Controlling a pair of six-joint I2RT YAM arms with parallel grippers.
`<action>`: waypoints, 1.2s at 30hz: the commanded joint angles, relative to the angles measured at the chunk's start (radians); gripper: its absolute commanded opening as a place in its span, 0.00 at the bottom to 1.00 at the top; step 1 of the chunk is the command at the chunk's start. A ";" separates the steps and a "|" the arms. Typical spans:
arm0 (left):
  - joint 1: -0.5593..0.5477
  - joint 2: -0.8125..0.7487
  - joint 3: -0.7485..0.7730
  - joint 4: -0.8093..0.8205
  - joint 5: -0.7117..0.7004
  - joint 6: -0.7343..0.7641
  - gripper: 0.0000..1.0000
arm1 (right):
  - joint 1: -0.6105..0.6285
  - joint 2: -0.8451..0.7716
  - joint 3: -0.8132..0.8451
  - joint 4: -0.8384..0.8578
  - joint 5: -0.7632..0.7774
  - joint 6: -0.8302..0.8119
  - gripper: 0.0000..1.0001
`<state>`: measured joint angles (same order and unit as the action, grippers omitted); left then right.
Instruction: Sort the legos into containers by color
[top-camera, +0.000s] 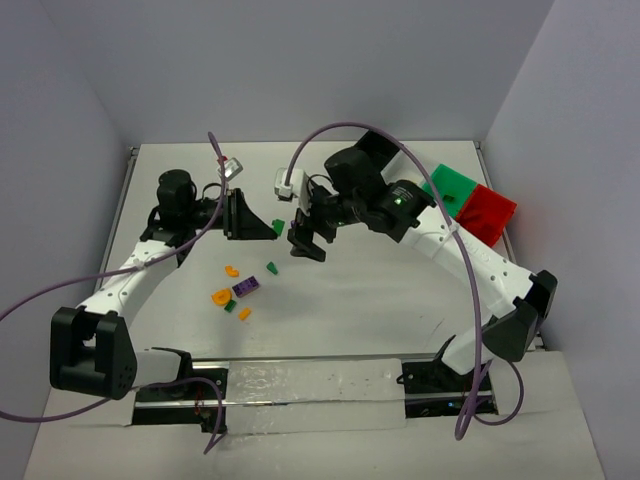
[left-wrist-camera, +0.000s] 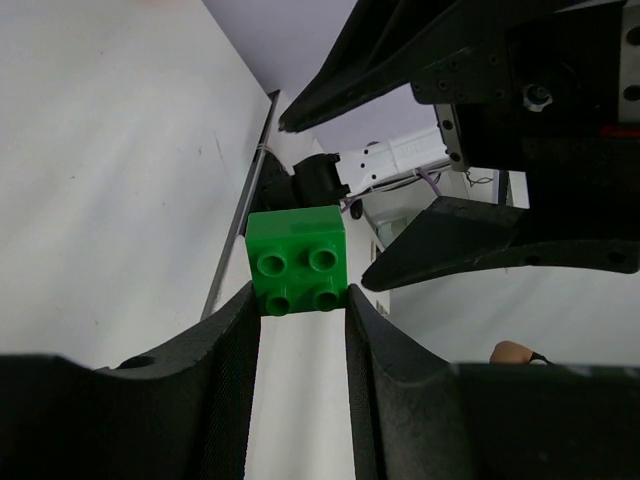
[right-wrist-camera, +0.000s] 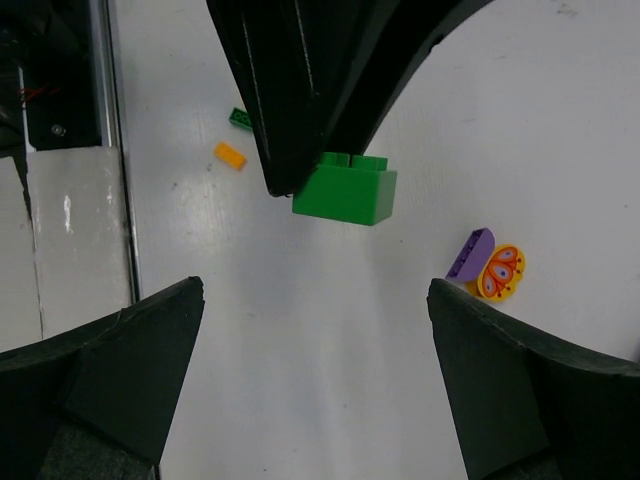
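Note:
My left gripper (top-camera: 272, 229) is shut on a green four-stud brick (left-wrist-camera: 297, 258), pinched at the fingertips above the table. In the right wrist view that green brick (right-wrist-camera: 345, 192) hangs from the left arm's black fingers, just ahead of my right gripper (right-wrist-camera: 315, 290), which stands wide open with nothing between its fingers. In the top view the right gripper (top-camera: 308, 240) faces the held brick (top-camera: 278, 227) closely. Loose legos lie below: purple (top-camera: 246, 288), orange (top-camera: 221, 296), green (top-camera: 271, 267). The green bin (top-camera: 452, 188) and red bin (top-camera: 487, 212) sit at the back right; a black container is partly hidden behind my right arm.
More small pieces lie on the table: an orange one (top-camera: 231, 270), another orange (top-camera: 245, 314) and a green one (top-camera: 230, 306). A purple arch (right-wrist-camera: 470, 253) and a butterfly disc (right-wrist-camera: 500, 272) lie by the right finger. White walls enclose the table.

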<state>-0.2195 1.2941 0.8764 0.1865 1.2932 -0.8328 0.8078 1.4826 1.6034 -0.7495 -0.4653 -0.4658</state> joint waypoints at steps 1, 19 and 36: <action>-0.024 -0.032 0.007 0.096 0.050 -0.057 0.00 | 0.022 -0.007 0.035 0.014 -0.073 -0.055 1.00; -0.099 -0.020 0.034 -0.020 0.090 0.043 0.00 | 0.057 0.031 0.098 -0.112 -0.141 -0.308 0.91; -0.132 0.006 0.043 -0.055 0.119 0.060 0.00 | 0.145 0.039 0.065 -0.182 -0.001 -0.474 0.53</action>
<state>-0.3465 1.2932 0.8795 0.1357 1.3848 -0.7994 0.9251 1.5266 1.6585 -0.9015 -0.5076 -0.8895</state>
